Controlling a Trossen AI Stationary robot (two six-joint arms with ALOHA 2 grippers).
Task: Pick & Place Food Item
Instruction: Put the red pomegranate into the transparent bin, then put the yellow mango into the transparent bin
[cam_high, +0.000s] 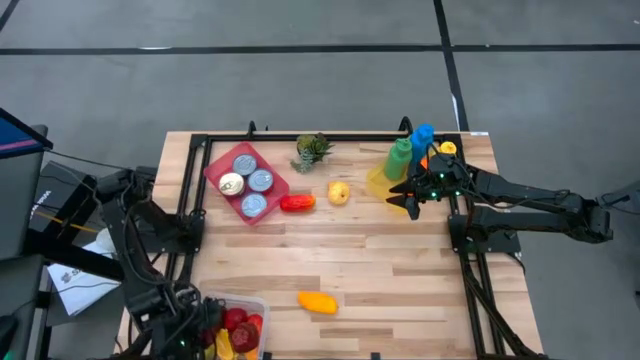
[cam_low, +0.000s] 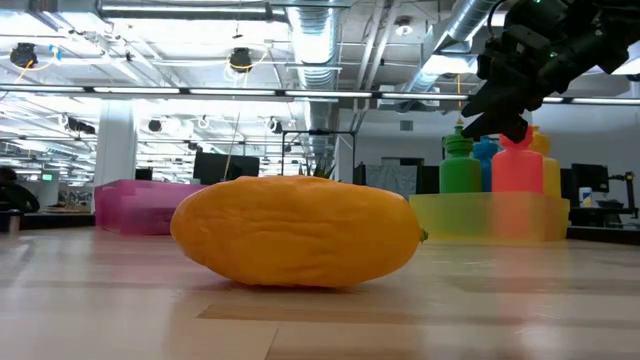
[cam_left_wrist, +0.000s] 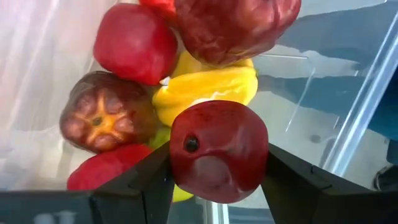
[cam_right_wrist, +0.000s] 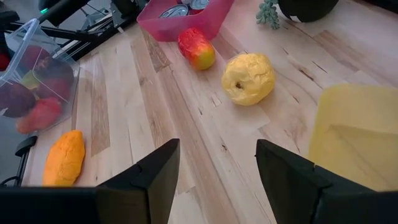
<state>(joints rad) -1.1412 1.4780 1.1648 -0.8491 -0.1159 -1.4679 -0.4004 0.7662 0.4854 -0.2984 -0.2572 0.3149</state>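
My left gripper (cam_high: 212, 330) is at the table's near left corner, over a clear plastic bin (cam_high: 252, 303) of red and yellow fruit, and is shut on a dark red fruit (cam_left_wrist: 217, 152). My right gripper (cam_high: 408, 197) is open and hangs in the air beside the yellow tray (cam_high: 378, 183) of bottles, holding nothing; the right wrist view shows bare wood between its fingers (cam_right_wrist: 217, 180). An orange mango (cam_high: 317, 302) lies on its side near the table's near edge. A yellow apple (cam_high: 339, 192) and a red-and-yellow fruit (cam_high: 297, 203) rest mid-table. My left gripper pinches the dark red fruit (cam_left_wrist: 186, 168) between its two fingers, one on each side of its round body. The fruit is above the other fruit in the bin; whether it touches them, I cannot tell.
A pink tray of cans (cam_high: 246, 182) stands at the far left and a small potted plant (cam_high: 313, 150) at the far edge. Green, blue and red bottles (cam_low: 490, 165) stand in the yellow tray. Bare wood lies between the mango and the mid-table fruit.
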